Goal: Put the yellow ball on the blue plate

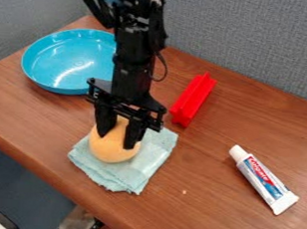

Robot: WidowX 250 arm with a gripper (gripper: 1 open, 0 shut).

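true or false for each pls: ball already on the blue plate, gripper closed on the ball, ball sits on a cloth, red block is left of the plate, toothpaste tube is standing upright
1. The yellow ball is already on the blue plate. False: it sits apart from the plate, nearer the table's front edge.
2. The gripper is closed on the ball. True.
3. The ball sits on the pale teal cloth. True.
4. The red block is left of the plate. False: it lies to the plate's right.
5. The toothpaste tube stands upright. False: it lies flat on the table.
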